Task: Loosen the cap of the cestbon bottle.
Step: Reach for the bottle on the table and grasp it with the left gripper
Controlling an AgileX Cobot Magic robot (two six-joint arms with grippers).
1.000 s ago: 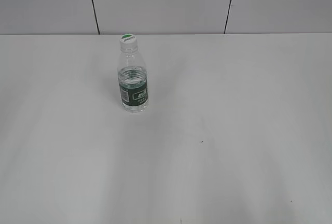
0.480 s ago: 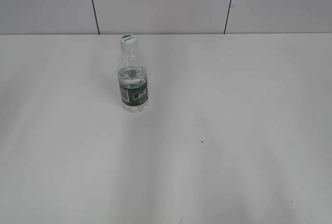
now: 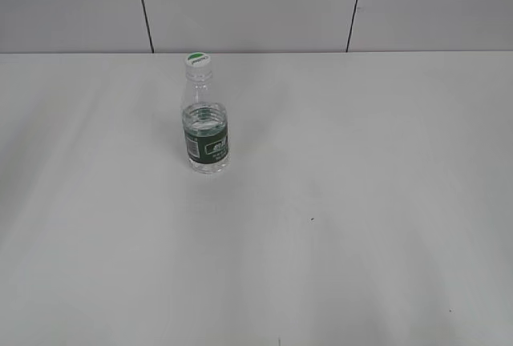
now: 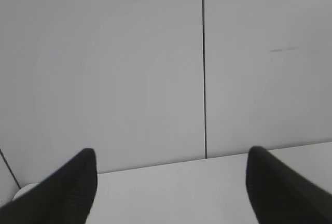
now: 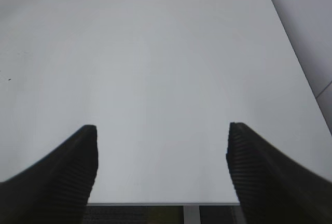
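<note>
1. Right wrist view: the right gripper (image 5: pixel 162 167) was nearest the lens, its two dark ribbed fingers (image 5: pixel 62 175) spread wide apart with nothing between them. Only the white table (image 5: pixel 155 79) lay beyond the tips.
2. Left wrist view: the left gripper (image 4: pixel 171 187) likewise had its dark fingers (image 4: pixel 65 190) set well apart, gripping nothing. It faced the far table edge and the pale wall panel (image 4: pixel 104 63), which was split by a thin dark vertical seam (image 4: pixel 203 68).
3. Exterior view: neither arm appeared. A small dark speck (image 3: pixel 312 219) marked the table (image 3: pixel 361 202) in the middle ground, right of centre.
4. Farther back, left of centre, the cestbon bottle (image 3: pixel 206 126) stood upright on the table, well apart from everything else. Its dark green label band (image 3: pixel 207 145) wrapped the lower body.
5. The cap (image 3: pixel 197 60), white with a green segment, sat on the bottle's narrow neck.
6. Behind the table stood the panelled wall (image 3: pixel 256 6).
</note>
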